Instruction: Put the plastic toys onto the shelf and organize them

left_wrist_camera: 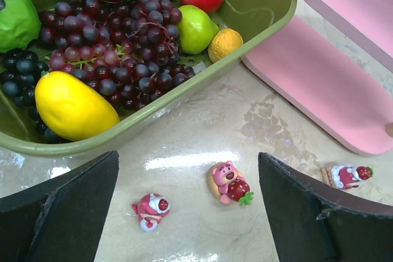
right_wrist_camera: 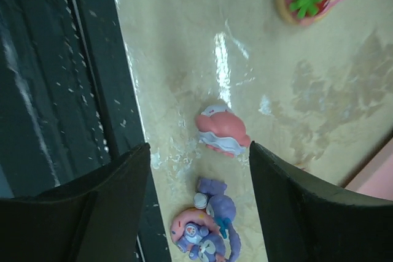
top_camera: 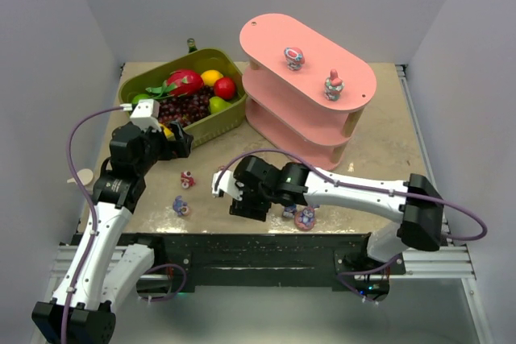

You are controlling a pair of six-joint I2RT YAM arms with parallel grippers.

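Toys split between two places. Two stand upright on shelf (top_camera: 274, 38) top board: round-capped one (top_camera: 293, 57) near middle, red-white one (top_camera: 333, 84) toward right end. Others lie on table (top_camera: 379, 151) toward front edge.

Pink bear (left_wrist_camera: 227, 182) with strawberry and small red-white figure (left_wrist_camera: 151, 210) lie below left gripper (left_wrist_camera: 187, 157); claw spread wide, pinching nothing. Cake-slice toy (left_wrist_camera: 347, 176) sits near shelf bottom board.

Right gripper (right_wrist_camera: 199, 148) claw spread, empty; pink-white toy (right_wrist_camera: 222, 130) just ahead of tips. Purple figure (right_wrist_camera: 212, 204) touches pink ring, perhaps one piece, blurred.

Green basket (left_wrist_camera: 258, 4) of fruit at back-left, just beside shelf.
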